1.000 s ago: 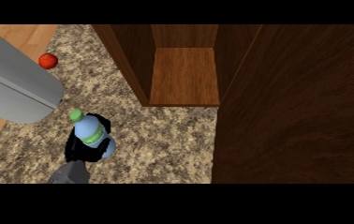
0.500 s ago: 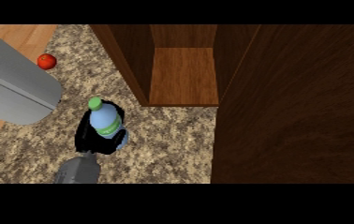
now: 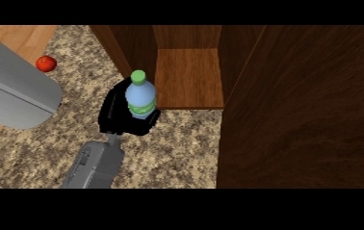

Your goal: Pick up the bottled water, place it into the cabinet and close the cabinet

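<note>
The bottled water (image 3: 141,99), pale blue with a green cap and green label, stands upright in my left hand (image 3: 116,112), whose black fingers curl round its lower part. Hand and bottle hover over the speckled counter just left of the front edge of the cabinet's wooden shelf (image 3: 188,77). The cabinet is open, and its dark wooden door (image 3: 292,108) fills the right side of the view. My right hand does not show.
A small red round fruit (image 3: 46,63) lies on the counter at the upper left, beside a light wooden surface (image 3: 25,36). A large grey rounded object (image 3: 25,94) sits at the left edge. The cabinet's left wall (image 3: 124,51) rises just behind the bottle.
My left hand has carried the bottle up and to the right, from the open counter to the front left corner of the cabinet shelf.
</note>
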{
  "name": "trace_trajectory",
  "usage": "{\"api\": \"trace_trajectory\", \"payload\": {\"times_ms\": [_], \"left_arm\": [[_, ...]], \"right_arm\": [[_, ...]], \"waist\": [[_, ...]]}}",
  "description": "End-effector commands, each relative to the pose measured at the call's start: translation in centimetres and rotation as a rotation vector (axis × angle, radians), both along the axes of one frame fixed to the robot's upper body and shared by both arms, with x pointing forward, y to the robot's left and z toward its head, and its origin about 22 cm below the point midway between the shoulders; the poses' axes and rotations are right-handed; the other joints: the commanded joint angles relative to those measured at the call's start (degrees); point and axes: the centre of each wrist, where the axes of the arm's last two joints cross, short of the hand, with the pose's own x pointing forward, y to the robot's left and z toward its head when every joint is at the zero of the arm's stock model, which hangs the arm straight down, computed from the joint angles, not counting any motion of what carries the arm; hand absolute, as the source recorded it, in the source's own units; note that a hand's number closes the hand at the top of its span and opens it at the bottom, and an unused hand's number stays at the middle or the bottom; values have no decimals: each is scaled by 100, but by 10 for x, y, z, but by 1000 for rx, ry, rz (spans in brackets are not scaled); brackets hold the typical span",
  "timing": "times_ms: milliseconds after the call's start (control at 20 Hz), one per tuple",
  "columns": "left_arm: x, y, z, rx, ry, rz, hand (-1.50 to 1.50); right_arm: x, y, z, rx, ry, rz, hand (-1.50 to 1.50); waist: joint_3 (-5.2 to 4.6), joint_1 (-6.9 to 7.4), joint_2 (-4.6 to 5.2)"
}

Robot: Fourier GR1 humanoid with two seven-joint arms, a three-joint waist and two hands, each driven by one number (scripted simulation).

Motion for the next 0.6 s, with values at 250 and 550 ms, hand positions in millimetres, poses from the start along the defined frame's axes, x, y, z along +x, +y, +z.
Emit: {"api": "trace_trajectory", "payload": {"times_ms": [250, 550], "left_arm": [[26, -56, 48, 149, -57, 49, 150], [45, -60, 73, 242, -95, 109, 150]], "right_arm": [[0, -9, -6, 20, 6, 5, -150], [-1, 7, 2, 22, -4, 16, -150]], "waist": [[7, -100, 10], [5, -244, 15]]}}
